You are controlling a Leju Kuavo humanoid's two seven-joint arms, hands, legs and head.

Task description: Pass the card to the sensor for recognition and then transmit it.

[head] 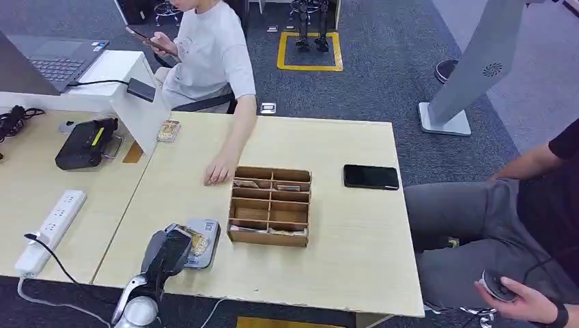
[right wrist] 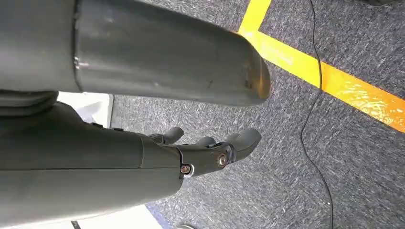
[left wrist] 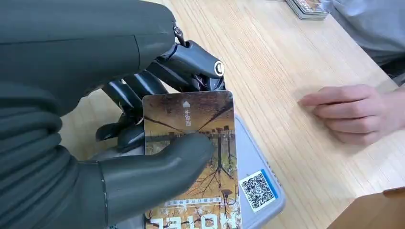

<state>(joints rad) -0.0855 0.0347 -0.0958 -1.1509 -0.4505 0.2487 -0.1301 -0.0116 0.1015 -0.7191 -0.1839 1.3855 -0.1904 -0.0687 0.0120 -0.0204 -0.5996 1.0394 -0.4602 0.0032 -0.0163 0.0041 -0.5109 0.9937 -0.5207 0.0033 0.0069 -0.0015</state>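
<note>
**Card held over the reader at a pale wooden table**

The left robot hand (left wrist: 143, 143) grips a glossy card printed with an amber picture of bare trees (left wrist: 191, 157), its thick grey thumb pressed across the card's face and its darker fingers (left wrist: 129, 95) behind it. The card sits directly above a flat grey sensor pad bearing a QR-code sticker (left wrist: 260, 191), which lies on the light wood-grain table (head: 341, 225) near its front edge, just left of a brown wooden box divided into compartments (head: 270, 205); whether card and pad touch cannot be told. In the head view the left robot hand (head: 167, 249) covers part of the pad. A seated person in a pale shirt (head: 208, 51) rests a hand (head: 218, 171) flat on the table beside the box's far left corner. A black smartphone (head: 371, 176) lies to the right of the box, and a small stack of cards (head: 168, 130) sits at the table's far left corner. The right robot hand (right wrist: 215, 152) hangs over dark carpet with a yellow floor stripe (right wrist: 334, 78), fingers loosely apart and holding nothing.
</note>
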